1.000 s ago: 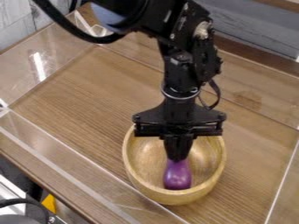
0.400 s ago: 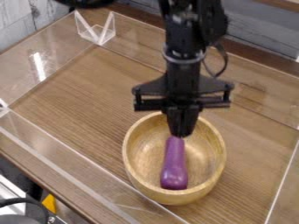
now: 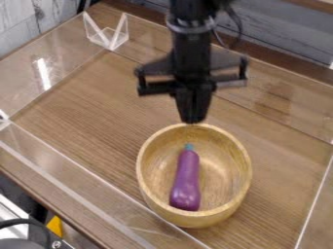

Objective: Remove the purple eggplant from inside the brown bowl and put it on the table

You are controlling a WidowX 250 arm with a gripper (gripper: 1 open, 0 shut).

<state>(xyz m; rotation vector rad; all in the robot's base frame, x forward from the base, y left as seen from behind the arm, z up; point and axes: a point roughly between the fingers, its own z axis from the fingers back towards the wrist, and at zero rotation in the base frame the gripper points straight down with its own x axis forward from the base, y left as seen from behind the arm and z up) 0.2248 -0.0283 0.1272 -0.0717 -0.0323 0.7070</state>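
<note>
The gripper (image 3: 193, 117) hangs over the far rim of the brown bowl (image 3: 156, 156), pointing straight down, its dark fingers (image 3: 193, 105) drawn together into a single narrow tip with nothing between them. It is empty. The purple eggplant (image 3: 185, 183) lies loose inside the bowl, stretched along the bottom with its green stem end pointing up toward the gripper and its rounded end near the front wall of the bowl. There is a clear gap between the fingertips and the stem, though from this angle I can't quite judge how high above it the tip sits. The bowl stands on the table (image 3: 92, 107), toward the near right part of it. A clear acrylic wall (image 3: 53, 58) runs around the tabletop, with a small clear bracket (image 3: 107, 29) at the far corner
</note>
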